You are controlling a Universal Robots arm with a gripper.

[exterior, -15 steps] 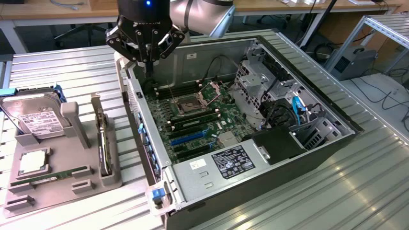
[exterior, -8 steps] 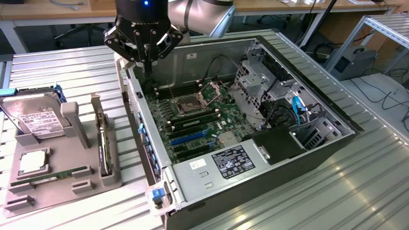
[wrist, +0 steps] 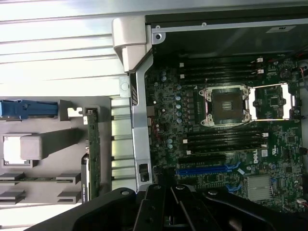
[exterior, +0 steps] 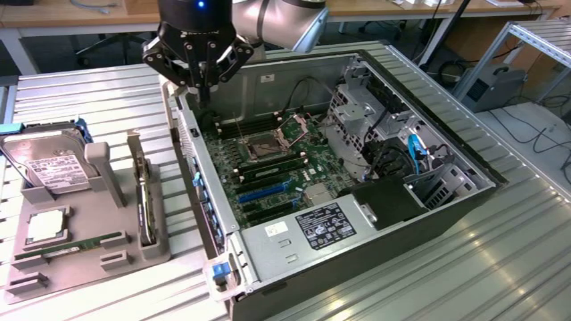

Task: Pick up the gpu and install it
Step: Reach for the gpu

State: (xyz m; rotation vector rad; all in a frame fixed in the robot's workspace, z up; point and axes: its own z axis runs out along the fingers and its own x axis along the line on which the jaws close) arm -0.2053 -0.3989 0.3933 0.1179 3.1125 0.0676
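At the bench's (exterior: 89,87) edge on the exterior view's left, a grey holder (exterior: 116,257) is carrying four items.
- Hard drive (exterior: 49,164): leaning upright at the holder's far end.
- Processor chip (exterior: 45,227): lying flat in front of the drive's stand.
- Green memory stick (exterior: 80,244): standing on edge toward the holder's near end.
- The gpu (exterior: 146,210): standing on edge in the slot along the holder's side nearest the computer case (exterior: 295,267), untouched.

Next across, the gripper (exterior: 203,93) is hanging over the case's far corner on the holder's side. Its jaws are pressing together on nothing, and it is well apart from the gpu.

Toward the exterior view's right, the opened case is lying mid-bench. Its motherboard (exterior: 267,167) is facing up and the processor socket (exterior: 265,144) is showing its frame lifted.
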